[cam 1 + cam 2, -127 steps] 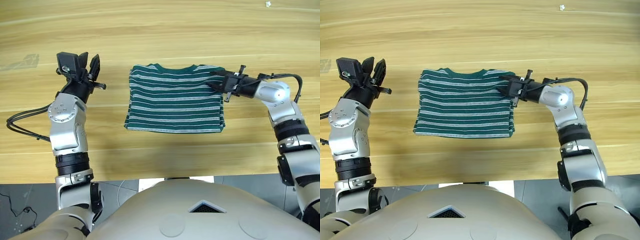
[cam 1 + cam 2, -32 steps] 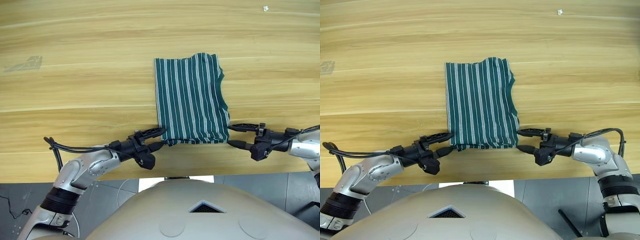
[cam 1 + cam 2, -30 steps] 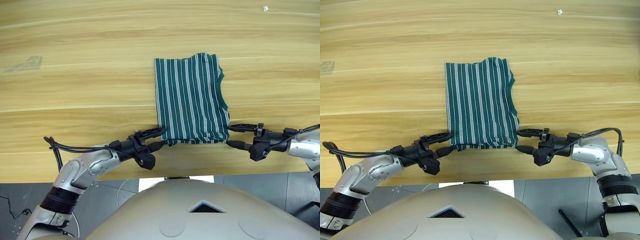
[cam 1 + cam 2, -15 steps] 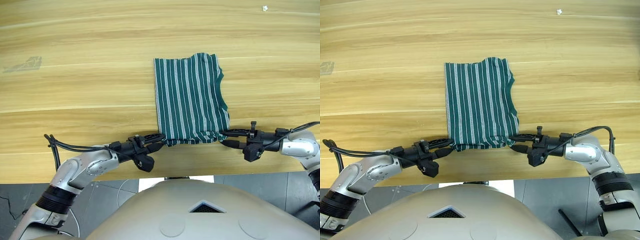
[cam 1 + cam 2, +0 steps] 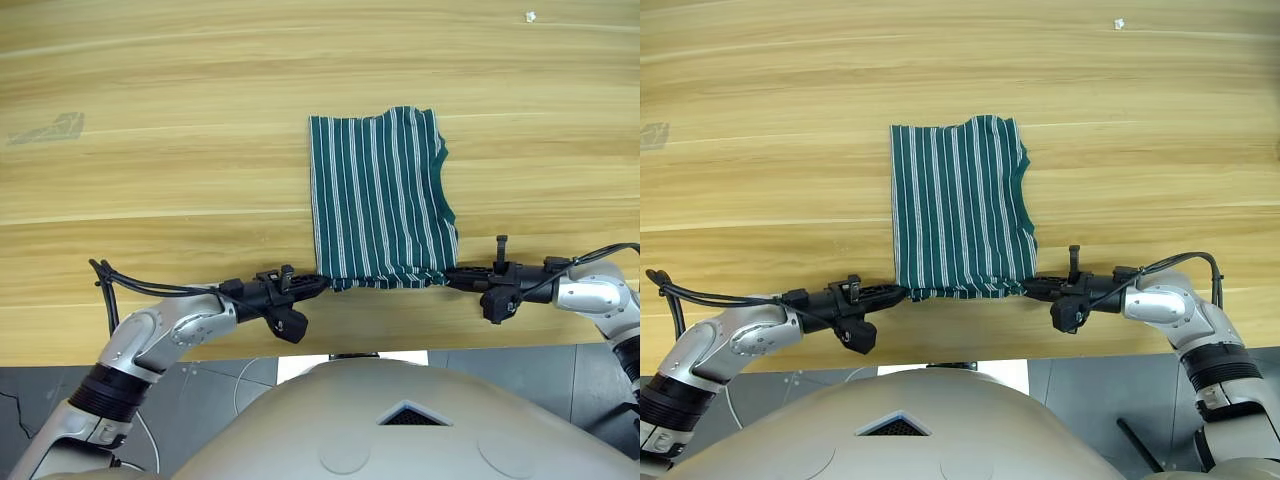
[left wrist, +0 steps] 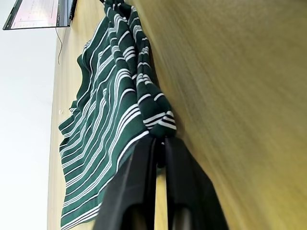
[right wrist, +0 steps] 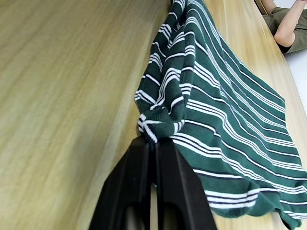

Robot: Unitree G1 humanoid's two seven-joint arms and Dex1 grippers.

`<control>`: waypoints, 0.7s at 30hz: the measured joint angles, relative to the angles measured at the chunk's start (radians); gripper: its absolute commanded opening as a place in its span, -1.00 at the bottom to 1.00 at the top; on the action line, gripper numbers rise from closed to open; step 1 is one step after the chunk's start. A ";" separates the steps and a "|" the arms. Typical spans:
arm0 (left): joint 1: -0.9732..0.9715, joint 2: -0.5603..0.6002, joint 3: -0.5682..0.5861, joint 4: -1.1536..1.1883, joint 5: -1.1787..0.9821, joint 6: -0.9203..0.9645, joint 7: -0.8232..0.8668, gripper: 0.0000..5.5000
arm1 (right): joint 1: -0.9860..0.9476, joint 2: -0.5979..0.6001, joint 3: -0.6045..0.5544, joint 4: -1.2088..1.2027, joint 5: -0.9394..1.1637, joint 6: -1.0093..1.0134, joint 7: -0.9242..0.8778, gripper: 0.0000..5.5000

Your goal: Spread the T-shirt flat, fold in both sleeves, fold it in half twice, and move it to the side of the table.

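The folded green T-shirt with thin white stripes lies on the wooden table, stripes running away from me, collar on its right edge. My left gripper is shut on the shirt's near left corner. Across from it, my right gripper is shut on the near right corner. Both arms lie low along the table's near edge. In the wrist views the fabric bunches into each pair of black fingers.
A small white scrap lies far back on the right. A faint grey mark sits on the wood at the left. Bare tabletop stretches on both sides of the shirt. The near edge runs just behind both grippers.
Both grippers, open beside the shirt's near corners a second ago, have shut on them. Earlier still the shirt lay wider, collar away from me.
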 measured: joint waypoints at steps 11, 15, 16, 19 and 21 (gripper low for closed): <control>0.180 0.098 0.110 -0.200 -0.423 0.245 -0.187 -0.99 | 0.091 -0.128 0.025 -0.323 0.598 0.536 0.324 -1.00; 0.265 0.187 0.227 -0.397 -0.668 0.394 -0.295 -0.99 | 0.099 -0.201 -0.060 -0.458 0.801 0.780 0.440 -1.00; 0.300 0.213 0.252 -0.447 -0.714 0.426 -0.323 -0.99 | 0.102 -0.210 -0.079 -0.484 0.830 0.826 0.462 -1.00; 0.408 0.273 0.335 -0.549 -0.780 0.491 -0.400 -0.99 | 0.127 -0.224 -0.132 -0.536 0.870 0.917 0.511 -1.00; 0.451 0.285 0.400 -0.576 -0.801 0.516 -0.439 -0.99 | 0.154 -0.226 -0.160 -0.566 0.873 0.955 0.535 -1.00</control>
